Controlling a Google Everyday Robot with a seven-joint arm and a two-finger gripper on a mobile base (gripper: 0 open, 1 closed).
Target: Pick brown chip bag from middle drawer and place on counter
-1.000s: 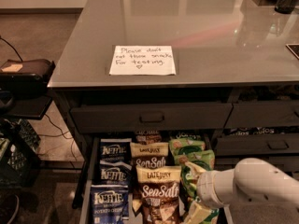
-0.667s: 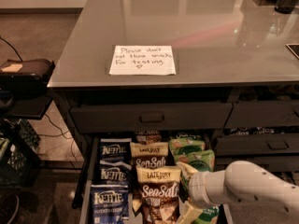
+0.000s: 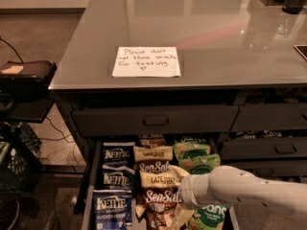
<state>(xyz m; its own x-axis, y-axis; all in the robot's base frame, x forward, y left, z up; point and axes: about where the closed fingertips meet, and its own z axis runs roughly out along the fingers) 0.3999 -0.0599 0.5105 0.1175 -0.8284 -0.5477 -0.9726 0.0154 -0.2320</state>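
Down at the front edge of the open drawer point(image 3: 89, 195), the gripper point(image 3: 183, 209) sat against the right edge of the nearest brown bag point(image 3: 158, 195). The white arm point(image 3: 244, 188) reached in from the right, across the green bags point(image 3: 194, 158). Over the last second I had watched that arm slide leftward, off the green column and toward the brown one. Nothing in the drawer had shifted with it. The jaws were released, not clenched.

The brown bag lay in the drawer's middle column, with a second brown bag point(image 3: 152, 157) behind it and blue bags point(image 3: 115, 178) along the left edge. I judged the reach nearly done and the grasp not yet made, because the bag had not lifted. The grey surface point(image 3: 225, 37) above offered room to the right of the handwritten note point(image 3: 146, 61) near its front edge, a fair spot for setting the bag down later.
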